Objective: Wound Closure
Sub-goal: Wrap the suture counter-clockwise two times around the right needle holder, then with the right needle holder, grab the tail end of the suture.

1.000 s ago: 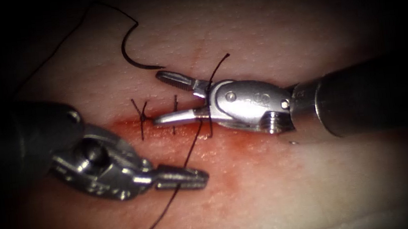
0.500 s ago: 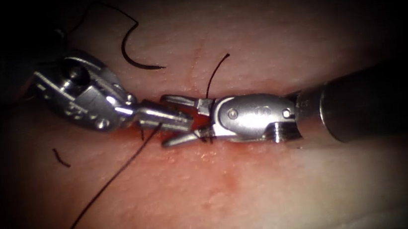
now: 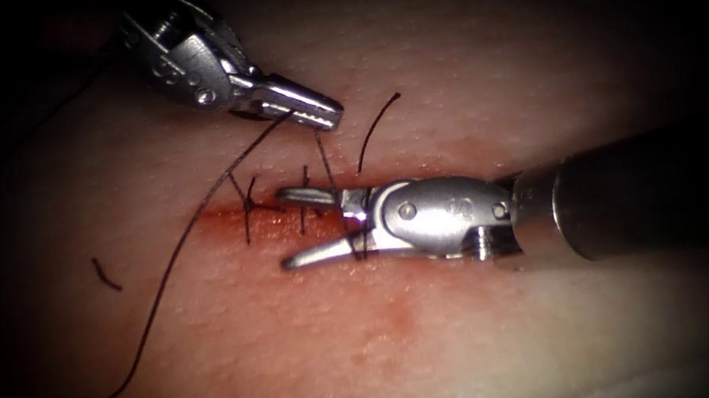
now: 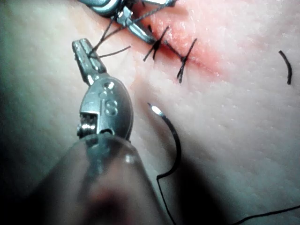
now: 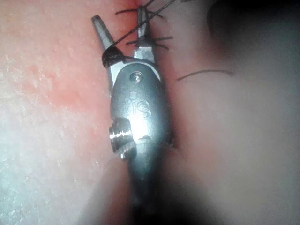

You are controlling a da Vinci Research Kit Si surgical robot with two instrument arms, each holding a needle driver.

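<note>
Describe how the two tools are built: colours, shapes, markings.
Both are alike. The right gripper has two slim silver jaws on a rounded, polished steel wrist housing with a pivot pin, a threaded screw head and a stamped marking, fitted to a dark, thick shaft. The left gripper has the same silver jaws and a housing stamped "IS" in the left wrist view.

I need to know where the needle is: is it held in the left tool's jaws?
No: the needle lies free on the tissue beside the left tool, whose shut jaws hold the thread.
</note>
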